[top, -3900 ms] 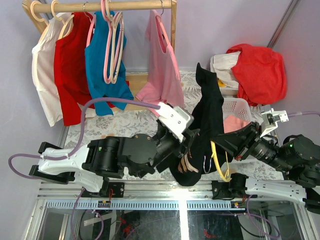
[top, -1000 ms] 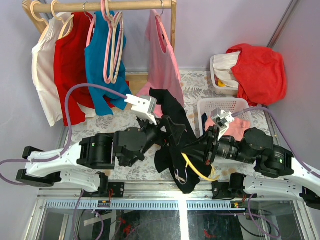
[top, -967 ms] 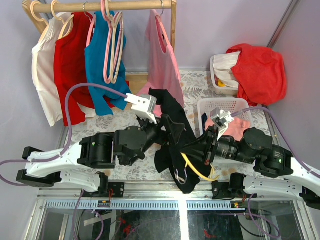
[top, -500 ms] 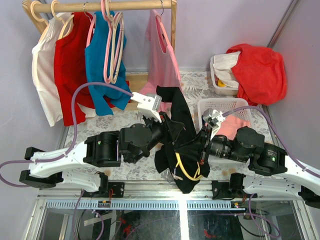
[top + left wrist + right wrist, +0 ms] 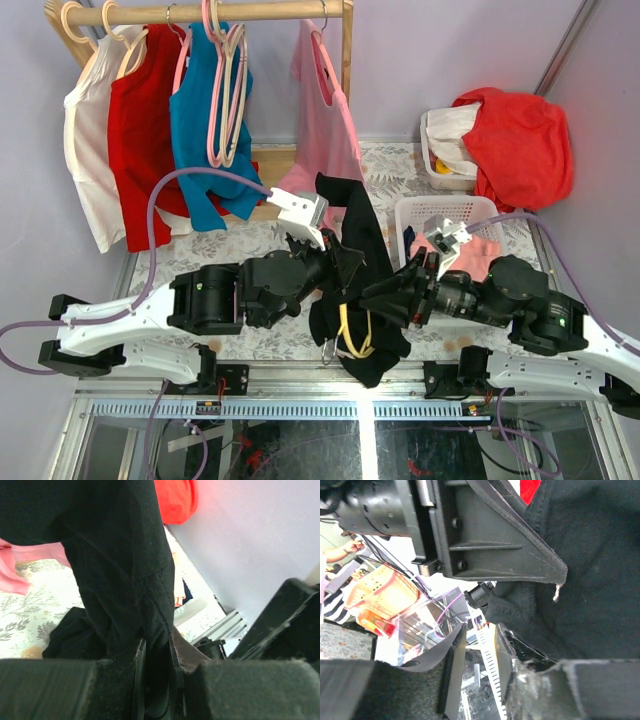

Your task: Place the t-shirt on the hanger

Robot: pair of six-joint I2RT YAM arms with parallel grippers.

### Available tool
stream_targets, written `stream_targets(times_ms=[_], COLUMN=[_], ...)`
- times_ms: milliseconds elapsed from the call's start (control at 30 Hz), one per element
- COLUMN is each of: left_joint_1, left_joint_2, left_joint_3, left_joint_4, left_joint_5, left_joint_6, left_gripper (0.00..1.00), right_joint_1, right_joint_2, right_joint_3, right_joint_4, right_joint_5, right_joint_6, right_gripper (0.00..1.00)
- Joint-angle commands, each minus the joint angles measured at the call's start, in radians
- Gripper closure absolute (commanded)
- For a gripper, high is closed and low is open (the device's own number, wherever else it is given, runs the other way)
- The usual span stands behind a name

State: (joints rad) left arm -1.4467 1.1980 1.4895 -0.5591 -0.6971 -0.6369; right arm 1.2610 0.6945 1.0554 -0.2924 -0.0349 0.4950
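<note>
The black t-shirt (image 5: 360, 225) hangs in a long fold over the table, and my left gripper (image 5: 345, 262) is shut on its cloth at mid-height. In the left wrist view the t-shirt (image 5: 120, 570) runs down between the jaws of the left gripper (image 5: 156, 650). The yellow hanger (image 5: 349, 335) dangles at the shirt's lower part, partly wrapped in cloth. My right gripper (image 5: 385, 293) stands just right of it, open, holding nothing. The right wrist view shows the right gripper (image 5: 480, 635) with only background in the gap and the t-shirt (image 5: 590, 580) above right.
A wooden rack (image 5: 200, 12) at the back carries a teal shirt (image 5: 205, 130), a pink shirt (image 5: 325, 130), red and white tops and pink hangers (image 5: 228, 90). A white basket (image 5: 440, 212) with pink cloth stands right; red cloth (image 5: 515, 140) lies behind it. The metal rail (image 5: 300, 385) borders the front.
My left gripper has shut on the t-shirt and moved down and slightly left. My right gripper has opened off the hanger and drawn back; the hanger has swung left and now hangs lower in the cloth.
</note>
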Motion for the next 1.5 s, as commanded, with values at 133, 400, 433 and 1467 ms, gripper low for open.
stream_targets(times_ms=[133, 400, 433, 1467], left_joint_1=[-0.004, -0.004, -0.004, 0.040], left_joint_2=[-0.005, 0.020, 0.020, 0.053], left_joint_3=[0.072, 0.148, 0.153, 0.173], left_joint_4=[0.031, 0.007, 0.005, -0.015], left_joint_5=[-0.053, -0.019, -0.017, -0.008], left_joint_6=[0.070, 0.096, 0.098, 0.100], left_gripper=[1.00, 1.00, 1.00, 1.00], right_joint_1=[-0.003, -0.003, -0.003, -0.003], right_joint_2=[-0.050, 0.053, 0.060, 0.080], right_joint_3=[0.050, 0.095, 0.096, 0.048], right_joint_4=[0.024, -0.045, -0.048, 0.078], right_joint_5=[0.067, 0.115, 0.120, 0.109], right_joint_6=[0.015, -0.092, -0.106, -0.249], right_gripper=[0.57, 0.51, 0.50, 0.64])
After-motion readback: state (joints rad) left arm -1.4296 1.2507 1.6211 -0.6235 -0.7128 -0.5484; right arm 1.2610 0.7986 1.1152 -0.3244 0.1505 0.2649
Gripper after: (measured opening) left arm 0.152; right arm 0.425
